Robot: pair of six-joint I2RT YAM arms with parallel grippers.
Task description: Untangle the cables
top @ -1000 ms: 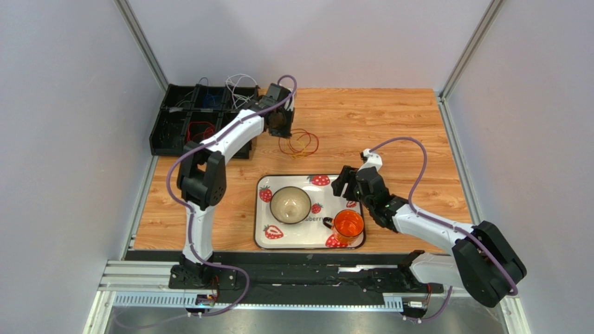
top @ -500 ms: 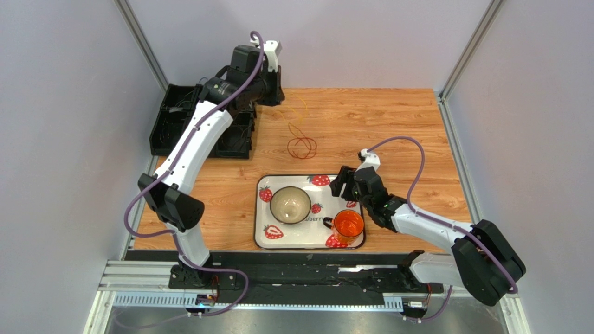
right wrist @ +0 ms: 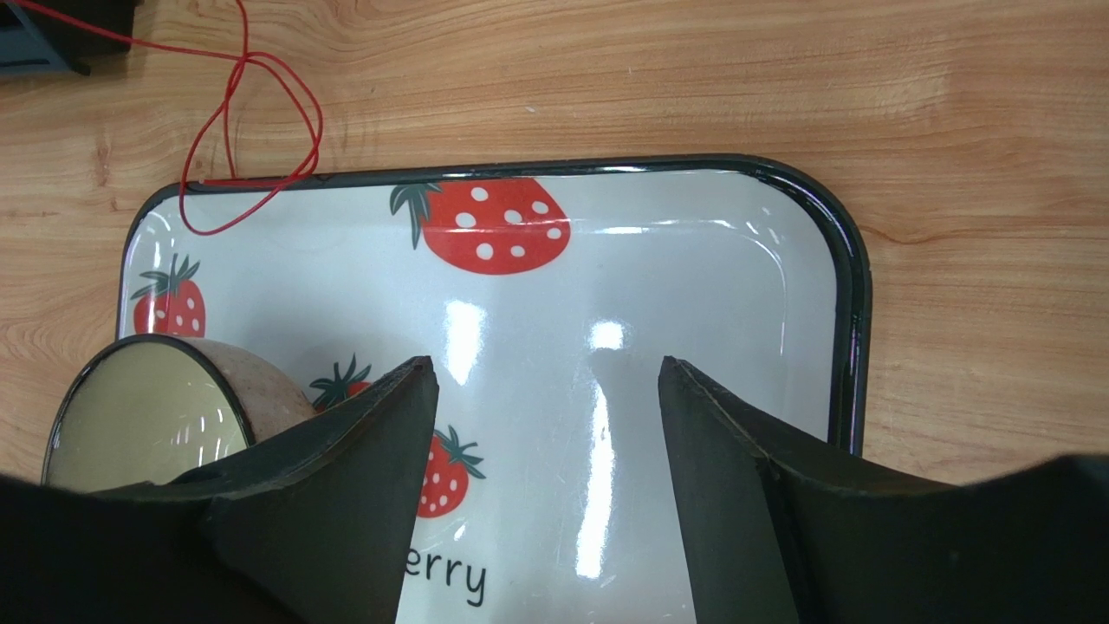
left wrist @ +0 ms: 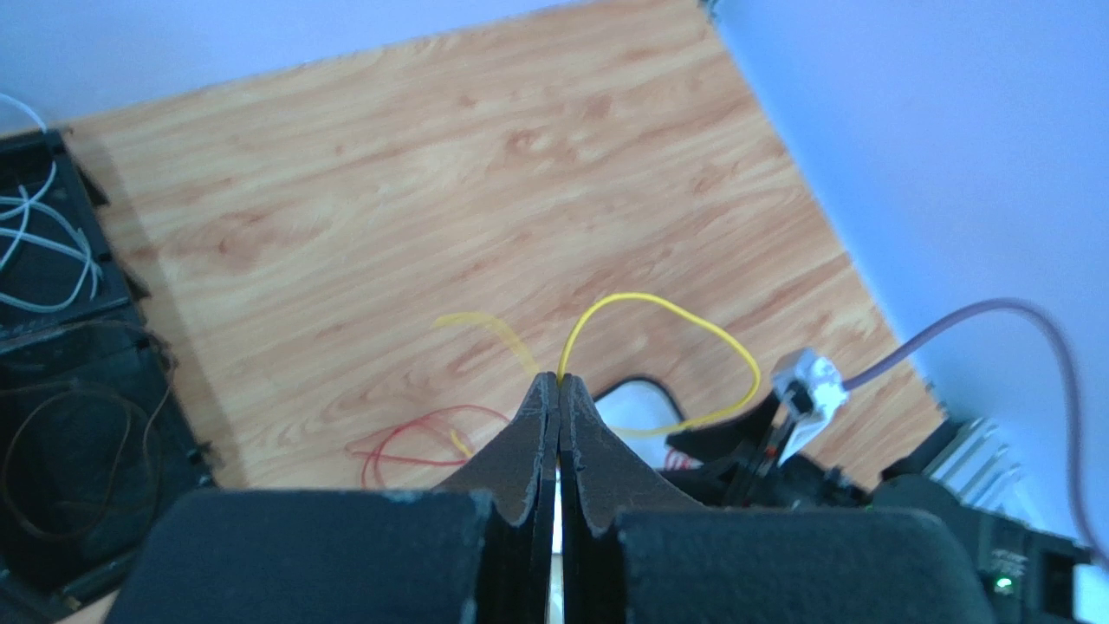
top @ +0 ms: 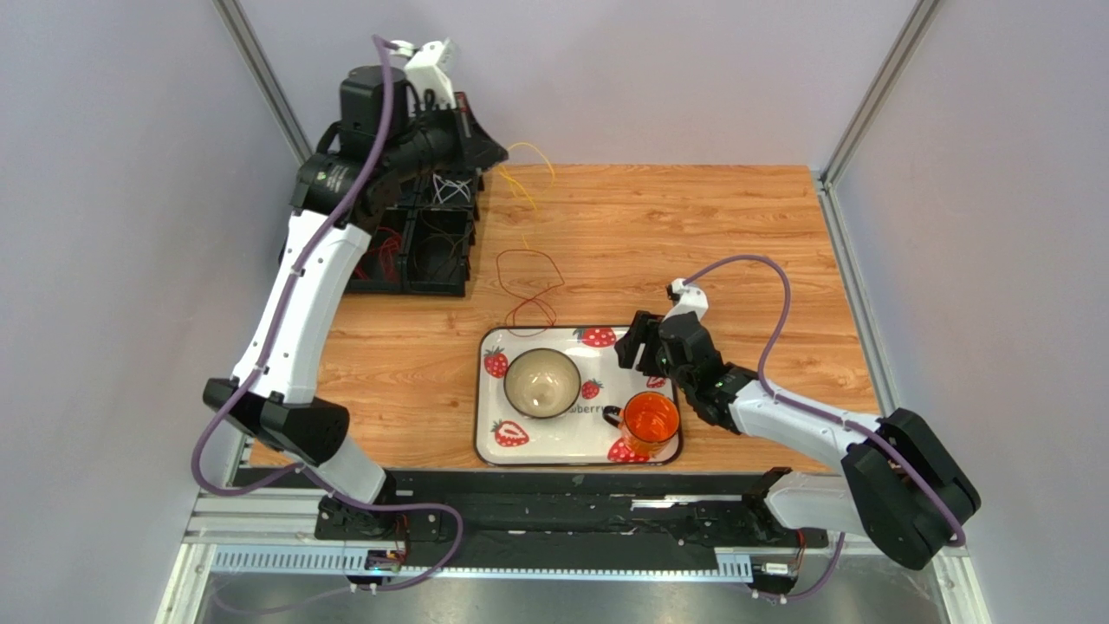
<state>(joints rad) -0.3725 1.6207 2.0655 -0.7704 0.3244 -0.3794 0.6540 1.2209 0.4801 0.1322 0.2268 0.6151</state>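
Observation:
My left gripper (left wrist: 560,380) is raised high over the table's far left and is shut on a thin yellow cable (left wrist: 677,312). The yellow cable (top: 531,176) hangs from the gripper (top: 495,154) down towards the wood. A red cable (top: 527,280) lies looped on the table, with its near loop (right wrist: 247,91) resting over the tray's far rim. White cables (left wrist: 39,247) and a dark cable (left wrist: 65,442) sit in the black organiser's compartments. My right gripper (right wrist: 540,371) hovers open over the tray with nothing between its fingers.
A black compartment box (top: 421,215) stands at the far left. A strawberry-print tray (top: 495,449) near the front holds a bowl (top: 543,382) and an orange cup (top: 650,421). Grey walls close in the table on three sides.
My left arm has swung up and back to the left, lifting the yellow cable away from the red one. The red cable has slid nearer the tray. The right arm has stayed put.

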